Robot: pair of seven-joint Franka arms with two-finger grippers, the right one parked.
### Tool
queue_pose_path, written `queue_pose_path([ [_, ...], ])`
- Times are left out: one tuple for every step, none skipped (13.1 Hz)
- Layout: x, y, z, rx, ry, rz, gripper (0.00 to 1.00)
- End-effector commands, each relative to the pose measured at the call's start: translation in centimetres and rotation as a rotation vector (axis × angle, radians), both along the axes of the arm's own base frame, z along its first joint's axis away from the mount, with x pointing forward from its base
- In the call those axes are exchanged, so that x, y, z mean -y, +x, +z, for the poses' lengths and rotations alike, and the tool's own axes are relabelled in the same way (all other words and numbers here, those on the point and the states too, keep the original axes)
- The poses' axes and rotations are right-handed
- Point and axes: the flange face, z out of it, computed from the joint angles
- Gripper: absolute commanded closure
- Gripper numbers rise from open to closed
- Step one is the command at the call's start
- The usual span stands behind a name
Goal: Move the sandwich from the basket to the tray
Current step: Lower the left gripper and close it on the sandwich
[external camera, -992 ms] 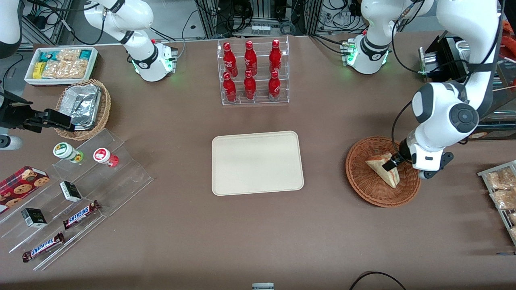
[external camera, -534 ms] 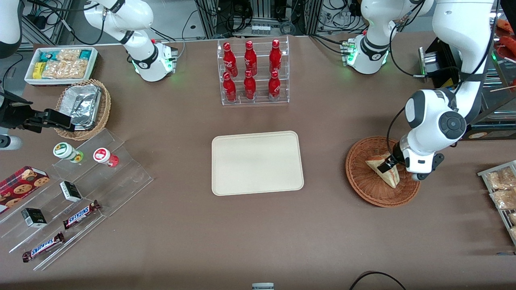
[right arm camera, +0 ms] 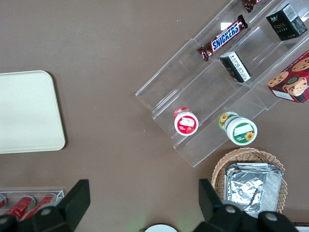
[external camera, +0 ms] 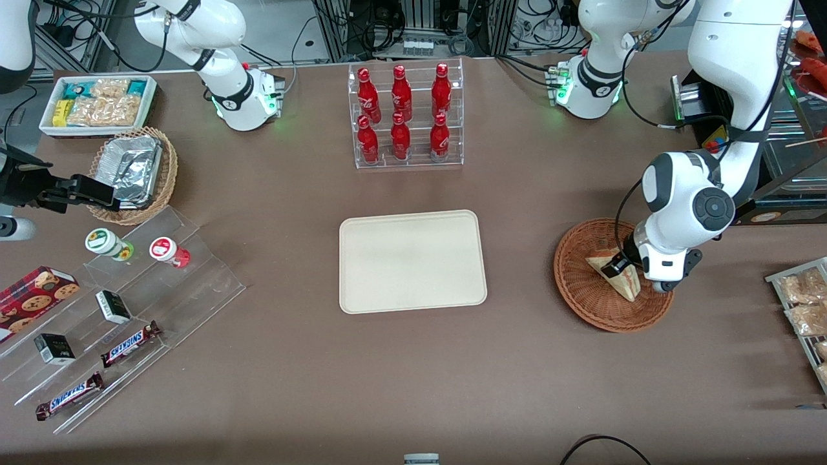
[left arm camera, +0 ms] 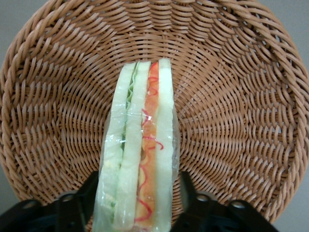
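The sandwich (external camera: 618, 278), a clear-wrapped wedge with green, white and red layers (left arm camera: 140, 145), lies in the reddish-brown wicker basket (external camera: 581, 294) toward the working arm's end of the table. My left gripper (external camera: 619, 265) is down inside the basket (left arm camera: 231, 121), at the sandwich's wide end. Its two black fingers (left arm camera: 187, 189) stand against the sandwich's two flat sides, closing on it. The sandwich still rests on the weave. The cream tray (external camera: 412, 261) lies bare at mid-table (right arm camera: 24, 111), apart from the basket.
A clear rack of red bottles (external camera: 406, 116) stands farther from the camera than the tray. Toward the parked arm's end are a stepped acrylic shelf of snacks (external camera: 116, 303), a tan basket with foil (external camera: 132, 174) and a white bin (external camera: 97, 103). Snack packets (external camera: 804, 310) lie near the basket.
The arm's wrist and elbow have swung a little toward the tray, and the gripper has settled closer onto the sandwich's wide end. The sandwich has stayed in the basket.
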Motion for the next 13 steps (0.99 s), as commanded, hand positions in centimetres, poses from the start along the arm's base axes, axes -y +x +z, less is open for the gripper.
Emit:
queue_pose_path([
  [0.4, -0.3, 1.4, 0.017, 0.007, 0.003, 1.00],
  [0.5, -0.3, 2.1, 0.011, 0.011, -0.004, 1.00],
  [0.7, -0.4, 3.1, 0.003, 0.031, -0.035, 1.00],
  [0.9, -0.2, 4.5, -0.004, 0.047, -0.060, 1.00],
  [1.3, 0.0, 5.5, -0.017, 0.053, -0.077, 1.00],
  [2.8, 0.2, 6.4, -0.023, 0.051, -0.132, 1.00],
  [3.7, 0.5, 7.4, -0.022, 0.050, -0.169, 1.00],
  [4.6, 0.9, 8.3, -0.014, 0.046, -0.200, 1.00],
  [6.6, 1.0, 9.3, -0.010, 0.041, -0.235, 1.00],
  [8.4, 1.3, 10.2, -0.012, 0.033, -0.263, 1.00],
  [10.7, 1.6, 11.2, -0.010, 0.025, -0.302, 1.00],
  [12.6, 1.7, 11.9, -0.010, 0.015, -0.334, 1.00],
  [14.9, 1.4, 12.3, -0.015, 0.008, -0.372, 1.00],
])
